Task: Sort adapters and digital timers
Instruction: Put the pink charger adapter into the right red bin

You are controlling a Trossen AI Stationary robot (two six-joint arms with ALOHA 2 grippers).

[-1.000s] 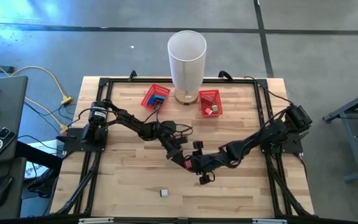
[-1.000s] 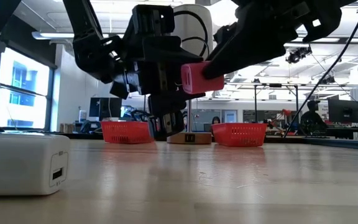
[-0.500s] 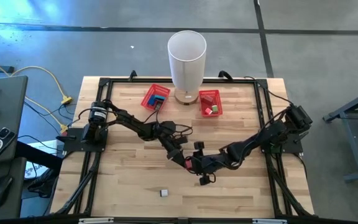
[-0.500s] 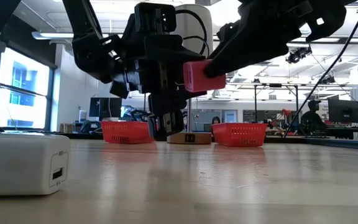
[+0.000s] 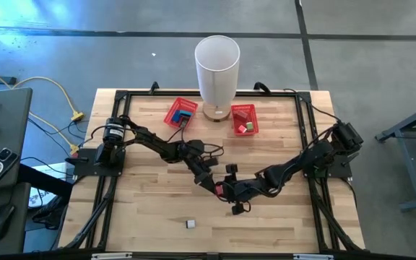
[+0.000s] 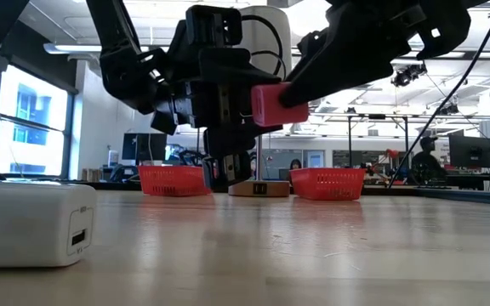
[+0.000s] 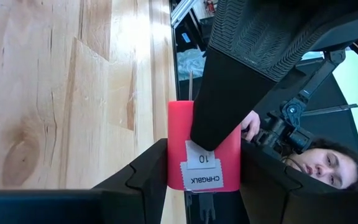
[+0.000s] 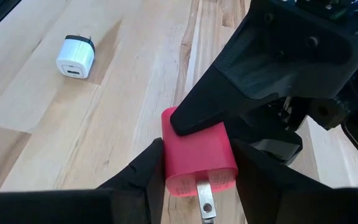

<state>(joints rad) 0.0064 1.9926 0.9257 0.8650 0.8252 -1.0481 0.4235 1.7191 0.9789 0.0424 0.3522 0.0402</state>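
Nothing much has moved since the earlier frames: both arms hold the same pose over the middle of the table (image 5: pixel 150 217), red adapter only a hair higher in the low view. Left gripper (image 5: pixel 213 185) and right gripper (image 5: pixel 227 192) meet mid-table, both on the red adapter (image 6: pixel 270 104), which is held up off the wood. Left jaws clamped on either side of the adapter body; label side faces the left wrist camera. Right jaws clamped on its sides too, metal prong (image 8: pixel 204 200) pointing toward the right wrist camera. White adapter (image 5: pixel 190 224) lies alone on the table near the front edge, well apart from the grippers; close and large in the low view (image 6: pixel 32 223). Two red baskets at the back: left basket (image 5: pixel 181 113) with something blue inside, right basket (image 5: pixel 243 119) with small items, white cylinder (image 5: pixel 217 66) between them. Person partly visible past the table edge in the left wrist view.
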